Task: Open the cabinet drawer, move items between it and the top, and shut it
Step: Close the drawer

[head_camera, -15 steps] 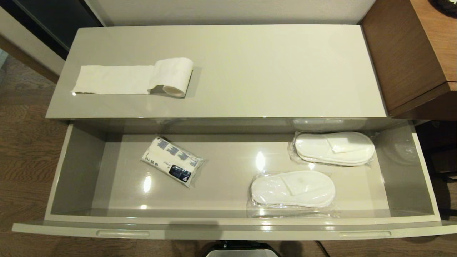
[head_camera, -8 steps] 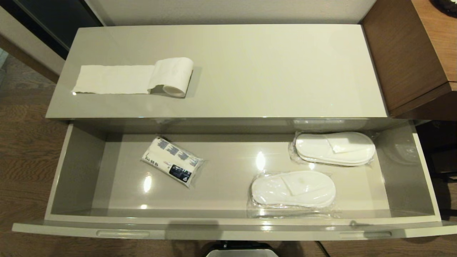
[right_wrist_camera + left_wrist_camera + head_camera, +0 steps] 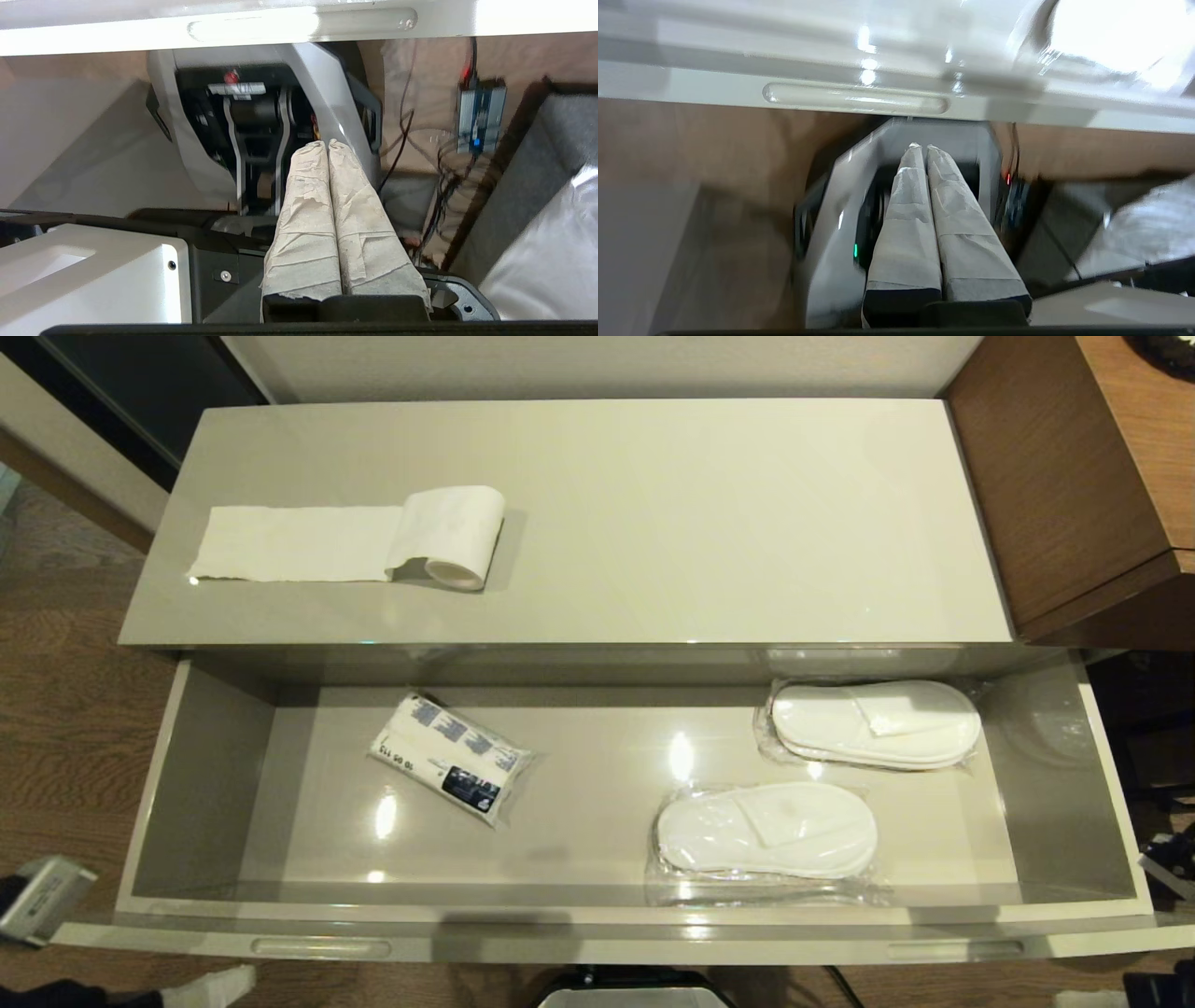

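Drawer (image 3: 597, 919) stands pulled fully out, lower half of frame; the top (image 3: 653, 523) fills the upper half. Left gripper (image 3: 920, 148) sits low by the drawer front, jaws clenched on nothing. Upper left: toilet-paper roll (image 3: 453, 537) on the top, tail trailing left; light, squashable, I'd pinch across the body. Printed packet (image 3: 453, 758) lies left of centre in the drawer. Lower right: two bagged slippers (image 3: 766, 829) (image 3: 876, 723), slick film, floppy; take an edge. Right gripper (image 3: 323, 142) likewise clenched, empty.
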